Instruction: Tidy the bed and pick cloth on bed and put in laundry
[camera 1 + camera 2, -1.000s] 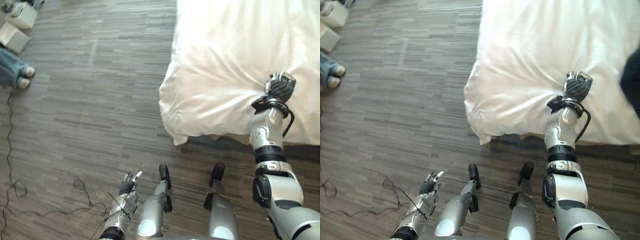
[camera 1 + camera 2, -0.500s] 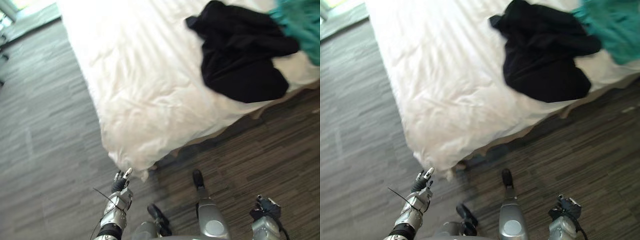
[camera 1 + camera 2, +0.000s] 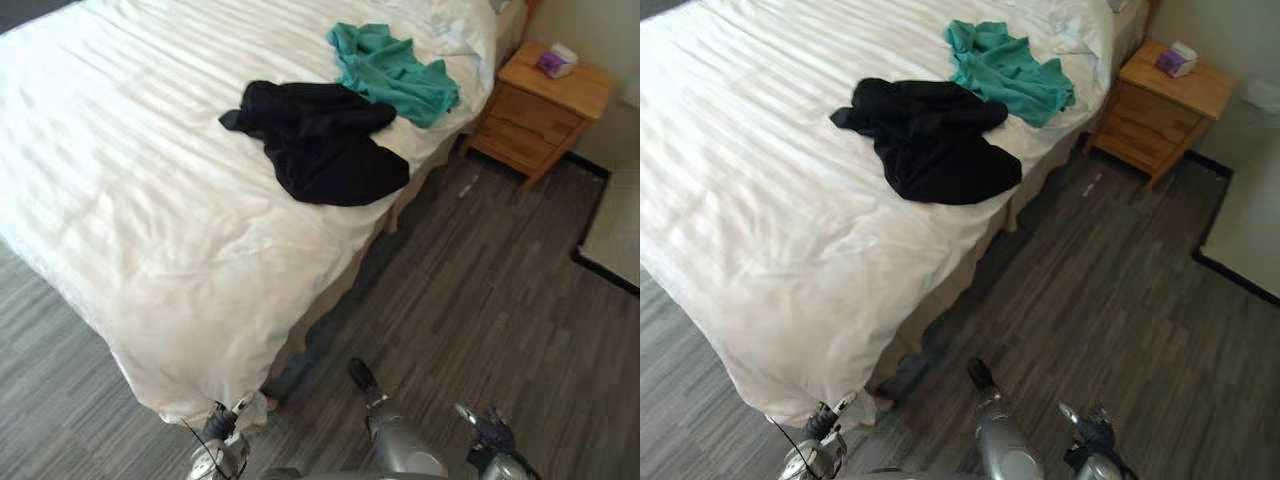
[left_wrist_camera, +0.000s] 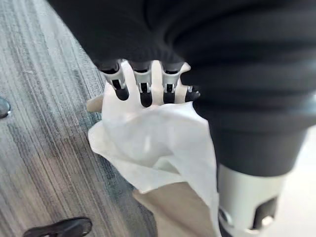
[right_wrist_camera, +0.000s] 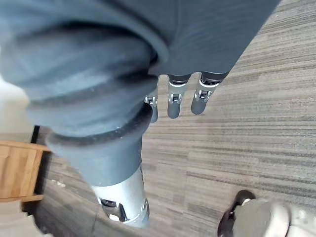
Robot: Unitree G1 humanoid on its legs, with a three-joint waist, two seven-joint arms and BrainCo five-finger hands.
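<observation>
Looking down from the head, the nearest things are the robot's two hands, low at the bottom edge. The left hand (image 3: 221,428) sits just beside the hanging near corner of the bed (image 3: 140,220), which is covered in a white duvet. The right hand (image 3: 489,433) hangs over the grey wood-grain floor (image 3: 480,300), well apart from the bed.

The wrist views add what the head views are too distant to show. In the left wrist view, the left hand's fingers (image 4: 143,92) are straight and side by side, curled round nothing. The duvet corner (image 4: 158,143) bunches just past their dark tips, and it is not clear whether they touch it. In the right wrist view, the right hand's fingers (image 5: 174,101) are likewise straight and empty, with bare floor beyond them.

Farther up the bed, a crumpled black cloth (image 3: 318,150) lies on the duvet near the bed's right edge. Just beyond it, touching or nearly touching, lies a teal cloth (image 3: 392,72). Both are on the bed, and neither is in a hand.

Farthest away, beside the bed's far right corner, stands a wooden nightstand (image 3: 533,108) with a small purple box (image 3: 556,63) on top.
</observation>
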